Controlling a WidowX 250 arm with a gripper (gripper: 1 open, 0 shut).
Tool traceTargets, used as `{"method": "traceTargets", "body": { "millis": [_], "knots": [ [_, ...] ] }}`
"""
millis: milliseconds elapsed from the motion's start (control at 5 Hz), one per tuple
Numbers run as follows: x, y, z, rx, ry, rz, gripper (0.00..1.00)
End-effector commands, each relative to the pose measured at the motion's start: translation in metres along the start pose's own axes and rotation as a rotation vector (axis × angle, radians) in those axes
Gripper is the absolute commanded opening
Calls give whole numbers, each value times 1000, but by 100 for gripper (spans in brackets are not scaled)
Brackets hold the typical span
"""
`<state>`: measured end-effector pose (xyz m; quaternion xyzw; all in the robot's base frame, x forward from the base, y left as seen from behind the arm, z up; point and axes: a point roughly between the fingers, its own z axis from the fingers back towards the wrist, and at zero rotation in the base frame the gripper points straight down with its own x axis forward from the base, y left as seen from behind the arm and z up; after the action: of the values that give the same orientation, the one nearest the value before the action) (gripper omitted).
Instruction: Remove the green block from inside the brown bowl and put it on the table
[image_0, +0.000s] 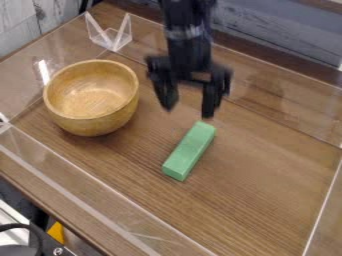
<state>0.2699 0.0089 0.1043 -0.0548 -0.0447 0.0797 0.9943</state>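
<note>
The green block (189, 152) lies flat on the table (267, 170), pointing diagonally, to the right of the brown bowl (91, 96). Nothing sits inside the bowl. My gripper (186, 95) hangs open above and behind the block, well clear of it, with its two dark fingers (164, 92) spread and nothing between them. The arm above it is blurred with motion.
A clear plastic stand (110, 33) sits at the back left, behind the bowl. Clear plastic edging runs along the table's front and left edges (80, 205). A grey wall closes off the back.
</note>
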Motion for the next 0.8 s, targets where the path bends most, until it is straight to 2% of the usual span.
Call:
{"method": "traceTargets", "body": {
  "millis": [0, 600],
  "knots": [
    [8, -1, 8, -16, -66, -26, 100],
    [-1, -22, -11, -13, -50, -5, 100]
  ]
}}
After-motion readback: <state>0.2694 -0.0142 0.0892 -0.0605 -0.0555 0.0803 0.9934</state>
